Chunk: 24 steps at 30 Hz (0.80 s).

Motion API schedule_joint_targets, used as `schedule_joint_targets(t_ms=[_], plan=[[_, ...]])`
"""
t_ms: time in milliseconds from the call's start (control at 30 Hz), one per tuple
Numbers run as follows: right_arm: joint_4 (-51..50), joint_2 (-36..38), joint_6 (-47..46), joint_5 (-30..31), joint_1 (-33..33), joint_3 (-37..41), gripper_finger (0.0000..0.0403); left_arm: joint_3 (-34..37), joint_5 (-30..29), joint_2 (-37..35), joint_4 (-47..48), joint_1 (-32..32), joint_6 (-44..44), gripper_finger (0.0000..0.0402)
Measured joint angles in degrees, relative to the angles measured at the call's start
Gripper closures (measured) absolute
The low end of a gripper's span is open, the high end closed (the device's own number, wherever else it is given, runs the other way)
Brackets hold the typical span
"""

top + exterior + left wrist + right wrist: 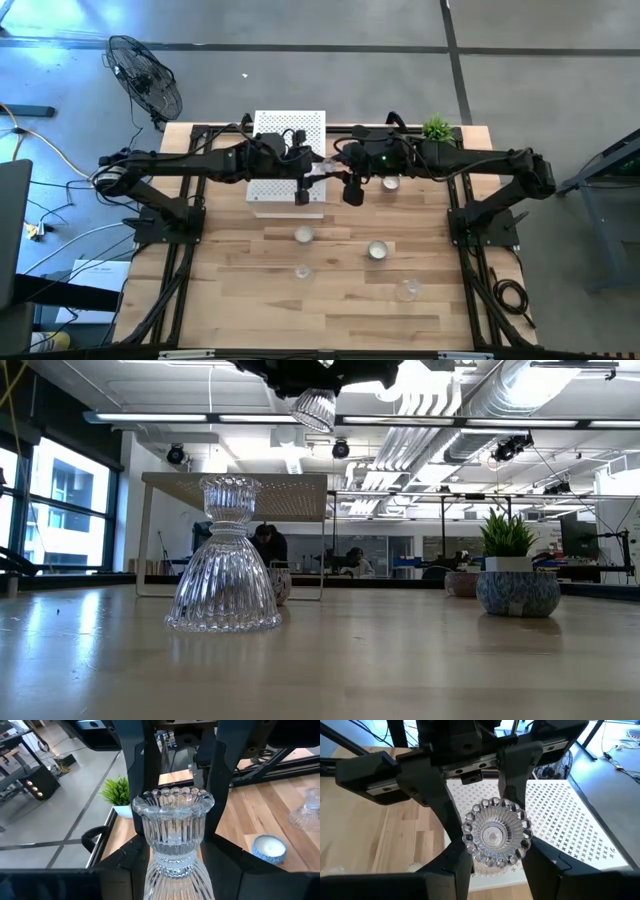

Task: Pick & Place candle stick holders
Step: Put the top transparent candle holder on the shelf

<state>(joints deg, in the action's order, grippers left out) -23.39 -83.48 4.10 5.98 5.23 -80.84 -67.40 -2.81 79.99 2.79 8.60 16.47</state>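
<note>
Handover in hand: both grippers, left (485, 795) and right (175, 785), clamp one glass holder (495, 832) over the box (570, 820); next, one must release.

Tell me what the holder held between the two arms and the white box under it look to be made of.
Candle stick holder: apparently clear pressed glass, glossy; you see straight through it, and its ribs and scalloped rim catch highlights. White box: probably thin painted sheet metal, matt white, punched with rows of small cross-shaped holes; stiff plastic can't be ruled out.
</note>
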Motion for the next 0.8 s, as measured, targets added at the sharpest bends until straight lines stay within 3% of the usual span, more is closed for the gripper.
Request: schedule_joint_targets(t_ms=[67,167,333,633,800], plan=[[0.11,0.0,-0.24,0.14,-0.2,0.0,0.0257,0.0,-0.05,-0.06,0.02,-0.02,0.06,0.0253],[1.04,0.11,-1.19,1.45,-0.9,-0.01,0.0189,0.03,-0.58,-0.09,1.22,0.01,0.92,0.0287],[1.19,0.66,0.6,6.43,-2.9,-0.2,0.0104,0.18,-2.66,0.06,2.94,0.04,0.82,0.0284],[0.79,1.09,2.59,17.82,-7.26,-0.16,0.0089,0.17,-8.66,-0.68,7.34,0.02,0.39,0.0284],[-0.03,2.45,3.89,27.92,-10.17,-0.04,0.0088,0.15,-16.27,-3.68,9.91,0.01,0.25,0.0284]])
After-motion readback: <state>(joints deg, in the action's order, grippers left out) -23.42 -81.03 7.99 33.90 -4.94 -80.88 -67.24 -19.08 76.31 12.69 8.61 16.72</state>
